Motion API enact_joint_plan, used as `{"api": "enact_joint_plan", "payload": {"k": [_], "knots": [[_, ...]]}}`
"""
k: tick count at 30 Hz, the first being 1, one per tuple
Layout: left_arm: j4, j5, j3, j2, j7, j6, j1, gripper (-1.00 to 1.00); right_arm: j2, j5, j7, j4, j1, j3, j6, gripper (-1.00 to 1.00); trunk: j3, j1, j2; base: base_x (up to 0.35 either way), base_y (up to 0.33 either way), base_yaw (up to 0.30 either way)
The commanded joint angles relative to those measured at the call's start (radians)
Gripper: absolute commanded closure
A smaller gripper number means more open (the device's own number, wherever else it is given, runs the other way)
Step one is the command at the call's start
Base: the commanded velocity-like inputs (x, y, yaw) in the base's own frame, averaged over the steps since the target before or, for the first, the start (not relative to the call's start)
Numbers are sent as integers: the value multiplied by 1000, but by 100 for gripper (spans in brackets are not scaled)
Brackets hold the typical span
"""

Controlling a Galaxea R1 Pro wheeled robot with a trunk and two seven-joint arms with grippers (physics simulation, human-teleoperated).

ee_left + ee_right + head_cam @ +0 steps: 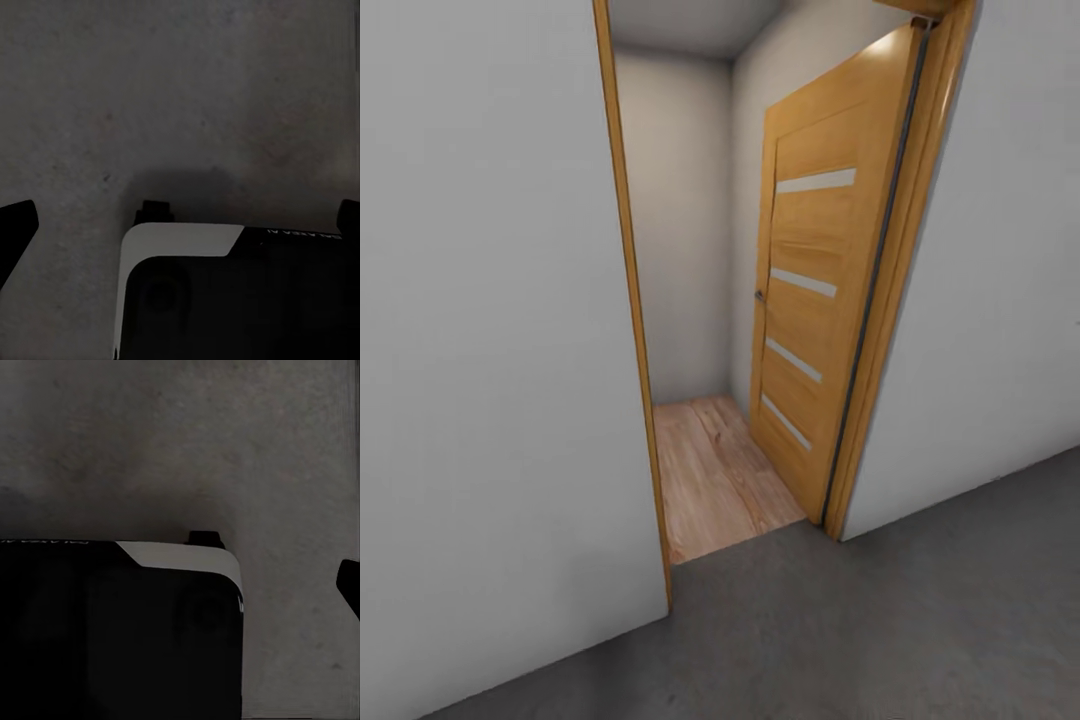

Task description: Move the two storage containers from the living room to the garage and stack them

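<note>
The two storage containers are out of view. I stand on the garage's dark grey concrete floor [920,620], facing an open doorway. In the left wrist view, my left gripper [180,217] hangs over this floor [180,90], its black fingertips [16,223] wide apart at the picture's edges with nothing between them. In the right wrist view, one fingertip [349,585] of my right gripper [180,585] shows at the edge, above the same concrete [180,435]; the other is lost against my dark base [112,637]. It holds nothing.
A light wooden door [830,300] with four frosted strips stands swung open away from me. Beyond the threshold lies light wood plank flooring [710,470] in a narrow passage. White walls [490,350] flank the opening on both sides, and a wooden door frame [632,300] edges it.
</note>
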Motion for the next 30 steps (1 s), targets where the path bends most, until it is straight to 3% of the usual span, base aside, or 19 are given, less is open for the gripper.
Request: {"api": "enact_joint_plan", "payload": {"k": [1,23,30], "knots": [[0,10,0,0,-5,1,0,-100,0,-8,-3,0,-1,8,-2,-100,-1,0,-1,0,0,-282],[-1,8,-1,0,-1,1,-1,-100,0,-8,-3,0,-1,8,-2,-100,-1,0,-1,3,0,-282],[-1,1,-4,0,-1,9,-1,-100,-3,-8,-4,0,-1,8,-2,-100,-1,0,-1,192,-107,-78]]}}
